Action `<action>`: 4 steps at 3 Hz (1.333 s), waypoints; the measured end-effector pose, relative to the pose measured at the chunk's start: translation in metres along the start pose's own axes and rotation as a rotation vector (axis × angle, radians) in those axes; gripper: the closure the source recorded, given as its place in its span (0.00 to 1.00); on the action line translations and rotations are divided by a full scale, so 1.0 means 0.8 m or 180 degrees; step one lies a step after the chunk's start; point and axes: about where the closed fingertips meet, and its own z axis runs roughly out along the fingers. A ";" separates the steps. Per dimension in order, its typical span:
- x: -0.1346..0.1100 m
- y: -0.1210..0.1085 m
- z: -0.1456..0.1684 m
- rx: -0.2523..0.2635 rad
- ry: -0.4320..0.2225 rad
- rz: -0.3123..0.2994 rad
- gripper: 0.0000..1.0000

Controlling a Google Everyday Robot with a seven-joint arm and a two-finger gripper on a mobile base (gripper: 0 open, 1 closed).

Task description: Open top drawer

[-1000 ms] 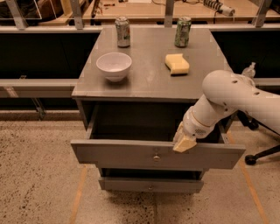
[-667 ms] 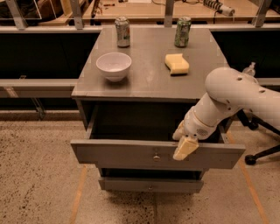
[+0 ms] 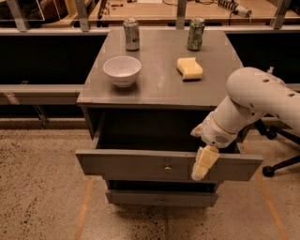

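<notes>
Speckled floor [image 3: 42, 192], grey cabinet [image 3: 159, 79], top drawer [image 3: 136, 164] pulled out, pincer [image 3: 203, 165] over its front edge, grip unclear

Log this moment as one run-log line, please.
grey wooden top drawer: open | hand: over its front panel, right of round metal knob

**What the View Leaves Out**

The inside of the top drawer [image 3: 140, 164] lies in deep shadow, so nothing in it can be made out. The gripper [image 3: 204, 164] hangs over the drawer's front panel, right of the knob [image 3: 167, 168], and covers part of that panel. The arm [image 3: 255, 98] runs off the right edge and hides the drawer's right rear corner. The lower drawer [image 3: 161, 198] shows only as a strip under the open one. Labels on the silver can [image 3: 131, 33] and green can [image 3: 195, 33] are too blurred to read. A chair base [image 3: 279, 165] is cut off at right, and the workbench [image 3: 154, 9] behind is cropped at the top.
</notes>
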 end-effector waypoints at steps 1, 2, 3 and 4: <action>0.001 -0.012 -0.005 0.0065 0.0027 -0.0016 0.38; 0.000 -0.033 -0.013 0.0184 0.0089 -0.0077 0.61; 0.002 -0.052 -0.016 0.0307 0.0132 -0.0103 0.84; 0.006 -0.066 -0.005 0.0483 0.0169 -0.0150 1.00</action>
